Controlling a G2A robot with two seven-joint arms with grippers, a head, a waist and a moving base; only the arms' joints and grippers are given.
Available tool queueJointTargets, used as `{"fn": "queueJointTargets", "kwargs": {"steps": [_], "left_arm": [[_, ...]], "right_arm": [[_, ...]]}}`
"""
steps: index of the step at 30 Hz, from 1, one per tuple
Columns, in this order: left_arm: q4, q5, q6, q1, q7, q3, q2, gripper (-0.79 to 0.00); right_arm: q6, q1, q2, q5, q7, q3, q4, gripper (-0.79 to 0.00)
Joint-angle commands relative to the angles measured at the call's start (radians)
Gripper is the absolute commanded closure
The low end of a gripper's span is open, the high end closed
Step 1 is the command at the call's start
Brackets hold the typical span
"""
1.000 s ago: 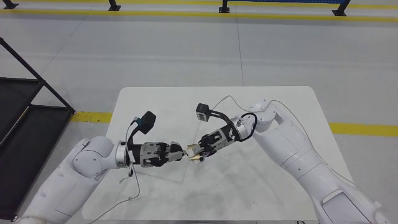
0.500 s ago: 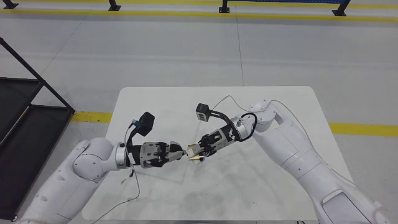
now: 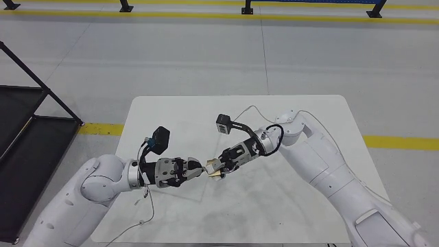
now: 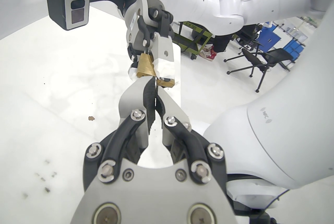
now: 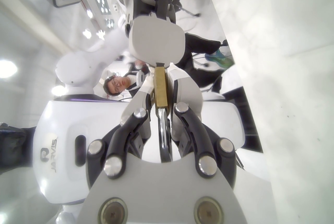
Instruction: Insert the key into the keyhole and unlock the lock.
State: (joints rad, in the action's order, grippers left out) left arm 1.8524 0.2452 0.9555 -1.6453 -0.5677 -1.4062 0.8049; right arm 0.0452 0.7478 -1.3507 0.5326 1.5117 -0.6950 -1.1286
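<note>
1 brass padlock (image 3: 215, 168): over table (image 3: 309, 116) centre, clamped by right gripper (image 3: 223, 164) at its 2 o'clock.
1 key (image 4: 156, 82): pinched narrow in left gripper (image 3: 199, 169), at padlock's 9 o'clock, touching it.

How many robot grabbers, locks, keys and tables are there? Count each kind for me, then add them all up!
Grippers: 2, the left gripper and the right gripper
lock, brass: 1
key: 1
table, white: 1
Total: 5
</note>
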Motion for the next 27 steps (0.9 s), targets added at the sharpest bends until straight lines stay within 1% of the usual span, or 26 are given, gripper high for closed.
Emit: {"fn": "queueJointTargets", "kwargs": {"steps": [1,10,27], "left_arm": [[0.003,0.018,-0.003,-0.004,0.014,-0.004,0.001,0.000],[0.029,0.128,0.005,-0.031,0.095,-0.021,0.007,0.000],[0.070,0.369,-0.009,-0.080,0.284,-0.047,0.026,0.000]], "right_arm": [[0.000,0.000,0.000,0.000,0.000,0.000,0.000,0.000],[0.000,0.000,0.000,0.000,0.000,0.000,0.000,0.000],[0.000,0.000,0.000,0.000,0.000,0.000,0.000,0.000]]}}
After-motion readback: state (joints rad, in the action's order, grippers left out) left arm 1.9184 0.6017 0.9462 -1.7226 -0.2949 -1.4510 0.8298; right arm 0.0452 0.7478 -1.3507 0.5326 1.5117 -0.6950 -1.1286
